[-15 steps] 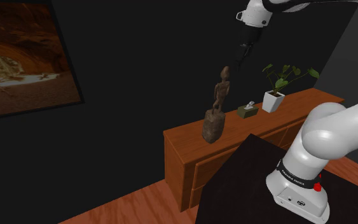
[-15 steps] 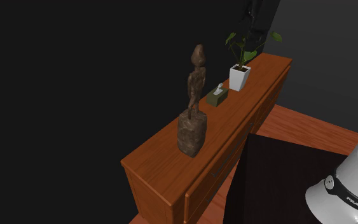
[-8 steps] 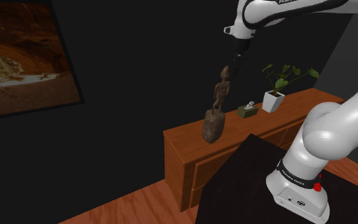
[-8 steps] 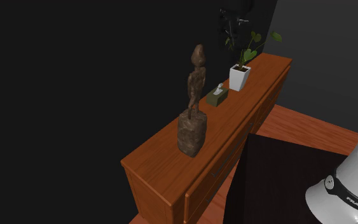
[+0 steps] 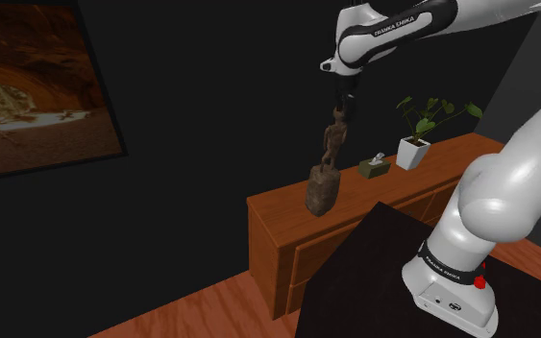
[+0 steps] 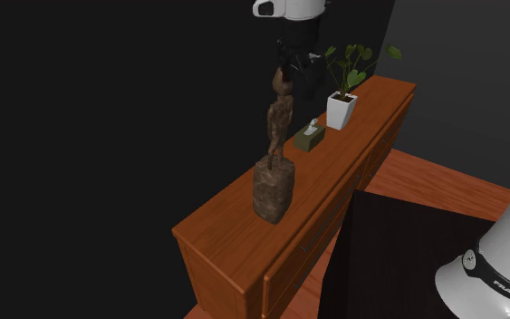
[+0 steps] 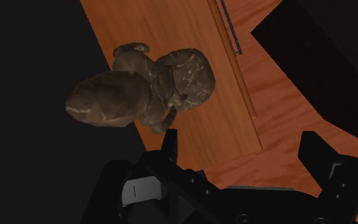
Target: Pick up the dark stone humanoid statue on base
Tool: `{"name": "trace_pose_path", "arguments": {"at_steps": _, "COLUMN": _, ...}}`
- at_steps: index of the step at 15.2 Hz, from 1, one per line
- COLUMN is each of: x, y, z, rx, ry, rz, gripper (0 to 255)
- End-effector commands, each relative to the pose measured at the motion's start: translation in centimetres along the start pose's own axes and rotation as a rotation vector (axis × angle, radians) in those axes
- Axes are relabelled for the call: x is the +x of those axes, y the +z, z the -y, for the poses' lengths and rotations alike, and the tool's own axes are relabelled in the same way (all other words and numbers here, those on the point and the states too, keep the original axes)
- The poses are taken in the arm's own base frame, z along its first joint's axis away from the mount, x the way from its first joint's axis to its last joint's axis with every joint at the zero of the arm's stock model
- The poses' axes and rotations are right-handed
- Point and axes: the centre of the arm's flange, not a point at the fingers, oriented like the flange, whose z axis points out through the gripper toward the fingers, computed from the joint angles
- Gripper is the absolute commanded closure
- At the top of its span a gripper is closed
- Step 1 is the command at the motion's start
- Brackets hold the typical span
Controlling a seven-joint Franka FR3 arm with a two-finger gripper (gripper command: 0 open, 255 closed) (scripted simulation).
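statue (image 5: pixel 331 146): brown, upright on its base, on wood cabinet (image 5: pixel 282 207).
gripper (image 7: pixel 244 145): fingers apart, empty, close abv statue's head.

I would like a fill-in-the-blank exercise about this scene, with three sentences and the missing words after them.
1. The gripper is ____ and holds nothing.
2. The part of the statue nearest the gripper is its ____.
3. The plant on the sideboard grows in a ____ pot.

Missing words: open; head; white.
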Motion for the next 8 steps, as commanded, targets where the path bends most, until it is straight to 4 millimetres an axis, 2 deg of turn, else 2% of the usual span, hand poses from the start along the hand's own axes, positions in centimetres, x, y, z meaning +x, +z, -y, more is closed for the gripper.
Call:
{"name": "trace_pose_path", "arguments": {"at_steps": 1, "x": 1.0, "y": 1.7, "z": -1.9, "rx": -0.01, "ry": -0.09, "rz": 0.03, "gripper": 0}}
{"name": "trace_pose_path", "arguments": {"at_steps": 7, "x": 4.2, "y": 6.6, "z": -7.0, "rx": -0.038, "ry": -0.335, "rz": 0.115, "gripper": 0}}
{"name": "trace_pose_path", "arguments": {"at_steps": 8, "x": 4.3, "y": 7.2, "z": -6.9, "rx": -0.038, "ry": -0.335, "rz": 0.115, "gripper": 0}}
